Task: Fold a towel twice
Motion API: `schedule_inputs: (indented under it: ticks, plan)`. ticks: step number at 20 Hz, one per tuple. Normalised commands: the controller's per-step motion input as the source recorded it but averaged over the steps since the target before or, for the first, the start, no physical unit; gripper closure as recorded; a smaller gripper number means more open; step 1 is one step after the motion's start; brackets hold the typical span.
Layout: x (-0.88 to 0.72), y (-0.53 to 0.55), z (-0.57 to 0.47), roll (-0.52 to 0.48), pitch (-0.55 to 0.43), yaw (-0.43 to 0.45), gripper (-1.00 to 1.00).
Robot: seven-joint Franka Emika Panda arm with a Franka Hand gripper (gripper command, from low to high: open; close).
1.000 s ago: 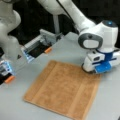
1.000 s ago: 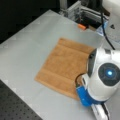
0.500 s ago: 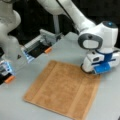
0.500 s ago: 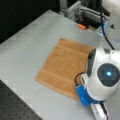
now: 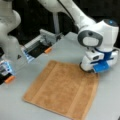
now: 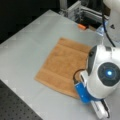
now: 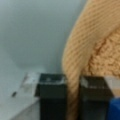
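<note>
The tan, orange-brown towel (image 5: 62, 90) lies spread flat on the grey table in both front views (image 6: 63, 65). My gripper (image 5: 90, 71) is down at the towel's far right corner, under the white and blue hand. In a front view the hand (image 6: 100, 82) hides the fingertips at the towel's right edge. In the wrist view the two black fingers (image 7: 52, 97) stand on either side of a raised fold of towel (image 7: 100, 50), and the cloth runs down between them. The gripper (image 7: 73, 100) is shut on that towel edge.
A second white arm (image 5: 10, 42) with blue and orange parts stands at a front view's left. A metal fixture (image 5: 41, 43) with an orange tab sits at the table's back edge. A black perforated board (image 6: 15, 105) borders the table (image 6: 30, 40) at the bottom left.
The hand has risen slightly and shifted a little left onto the towel's corner. The towel's gripped corner is now pinched up; the rest stays flat where it was.
</note>
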Motion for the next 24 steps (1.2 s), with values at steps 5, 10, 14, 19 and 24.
schedule_inputs:
  ticks: [5,10,14,19,24]
  plan:
    - [-0.32,-0.27,0.14,0.092,0.033,0.085,1.00]
    - [-0.29,-0.25,0.09,0.160,0.004,-0.027,1.00]
    - [-0.36,-0.24,0.06,0.210,-0.032,-0.029,1.00]
    - [-0.56,-0.25,0.08,0.173,0.007,0.030,1.00]
    - [-0.72,-0.30,0.08,0.163,-0.002,0.050,1.00]
